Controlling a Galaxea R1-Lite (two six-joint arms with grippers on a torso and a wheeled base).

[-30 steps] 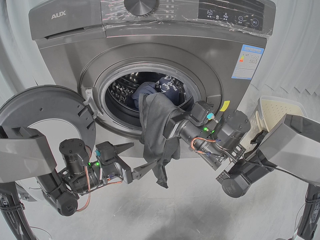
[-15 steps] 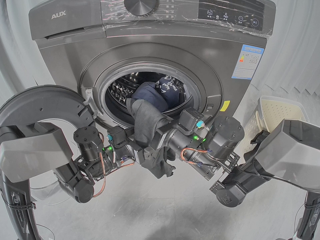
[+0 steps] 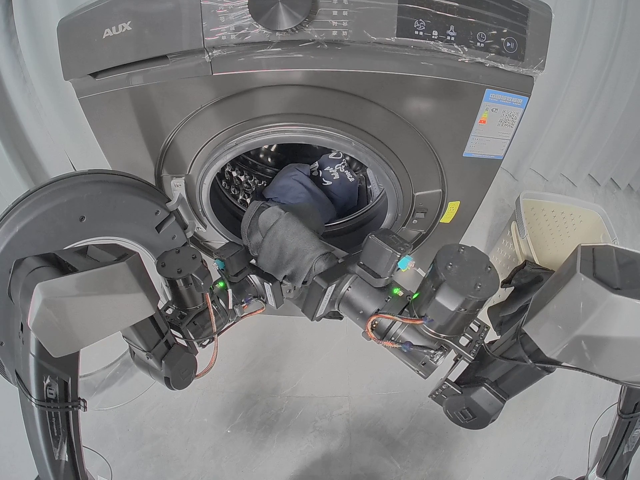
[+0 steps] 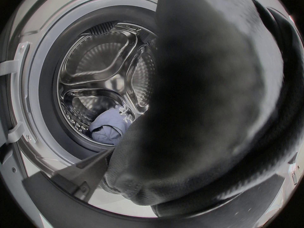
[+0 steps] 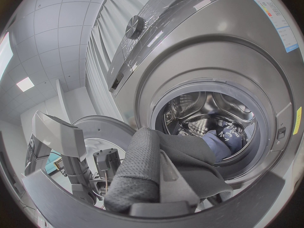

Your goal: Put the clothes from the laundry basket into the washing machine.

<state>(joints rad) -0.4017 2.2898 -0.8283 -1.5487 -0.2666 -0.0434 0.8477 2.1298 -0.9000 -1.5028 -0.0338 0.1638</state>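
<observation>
Grey-curtained room; a washing machine [image 3: 133, 101] is seen with its door [image 3: 87, 208] swung open.
A dark grey garment [image 3: 283, 245] is held up in front of the opening, with a navy garment [image 3: 313, 188] behind it in the drum. It appears to be clamped by the right gripper [image 3: 308, 280]. The left gripper [image 3: 283, 289] is buried beneath it, open, though how wide cannot be told.

Dark garment at the washer's open mouth.
A dark grey garment [image 4: 202, 105] bulks right before the lens, covering much of the washing machine's [image 4: 28, 127] round opening. Behind it, the steel drum [image 4: 95, 60] gleams inside the grey door seal [image 4: 47, 89]. A blue garment [image 4: 107, 129] lies bunched on the drum's floor near the front, partly hidden by the dark cloth.
</observation>
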